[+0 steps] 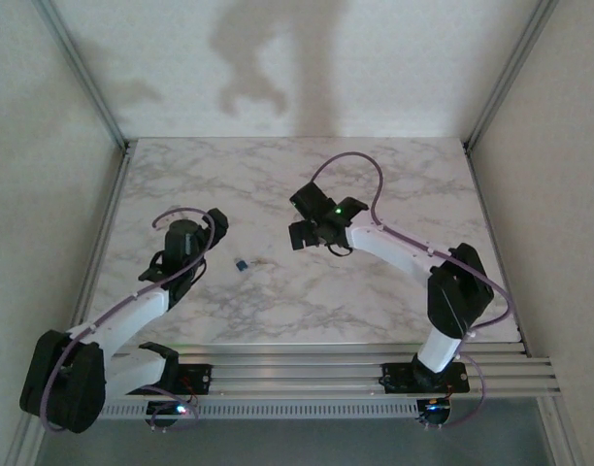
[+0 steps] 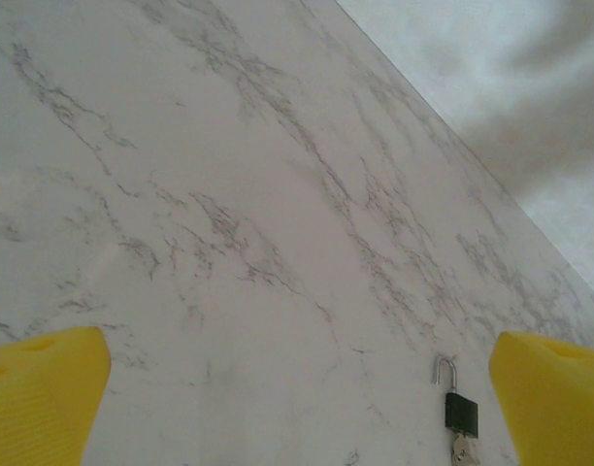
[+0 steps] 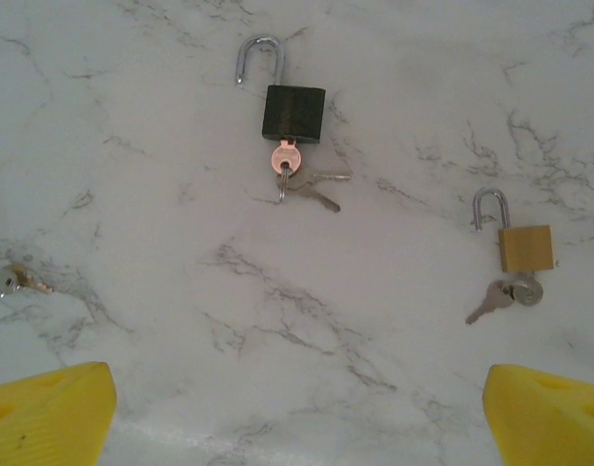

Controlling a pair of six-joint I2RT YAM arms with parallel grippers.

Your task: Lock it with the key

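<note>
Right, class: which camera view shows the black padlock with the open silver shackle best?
The right wrist view: the black padlock lies whole and sharp, shackle open, copper-coloured key in its keyhole. The left wrist view catches the padlock small at the bottom edge, its key cut off.

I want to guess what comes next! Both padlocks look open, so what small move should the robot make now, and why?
Probably lower the right gripper toward the black padlock with the silver shackle. That shackle stands open, a copper-headed key appears to sit in its keyhole already, and the padlock lies straight ahead of the open gripper.
</note>
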